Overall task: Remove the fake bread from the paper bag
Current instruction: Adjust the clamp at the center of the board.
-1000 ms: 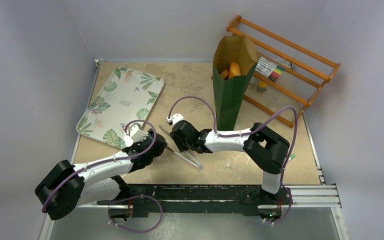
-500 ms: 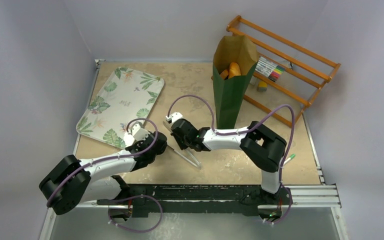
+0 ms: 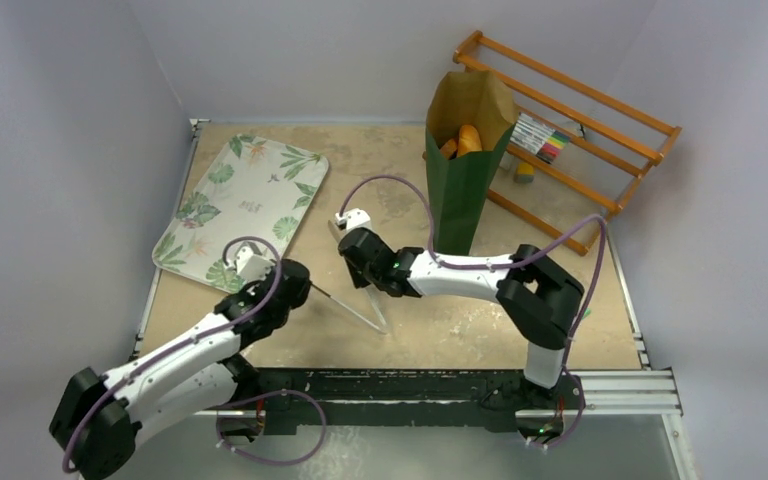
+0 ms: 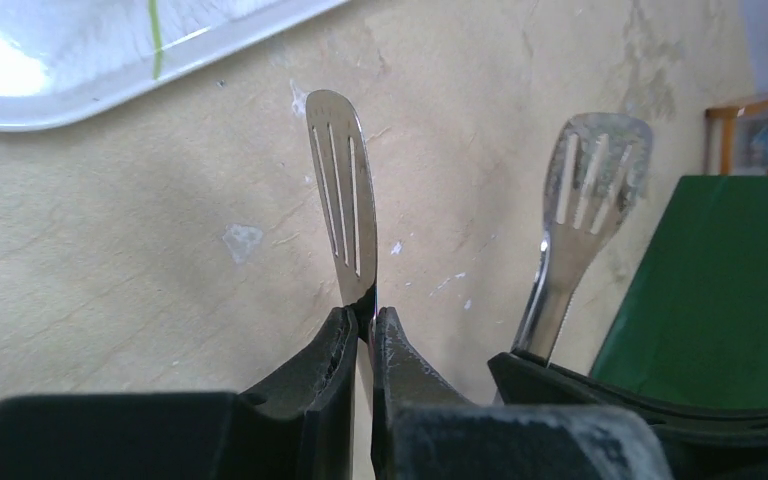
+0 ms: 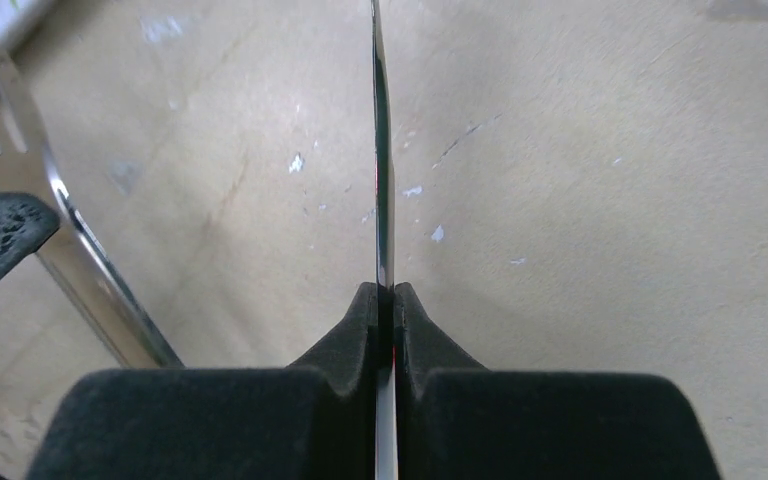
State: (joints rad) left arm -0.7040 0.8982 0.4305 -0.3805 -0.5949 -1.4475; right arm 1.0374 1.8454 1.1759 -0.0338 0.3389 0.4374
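Note:
The dark green paper bag stands upright at the back right, its brown mouth open, and orange fake bread shows inside. Metal tongs lie low over the table's middle, well in front of the bag. My left gripper is shut on one tong arm, whose slotted paddle sticks out past the fingers. My right gripper is shut on the other tong arm, seen edge-on in the right wrist view. The bag's green wall fills the right of the left wrist view.
A floral tray lies at the back left. A wooden rack leans behind the bag, with a marker box and a small yellow block near it. Grey walls close in the table on three sides.
Both grippers have closed onto the tong arms. The left arm has risen a little, and the right gripper has shifted slightly toward the back.

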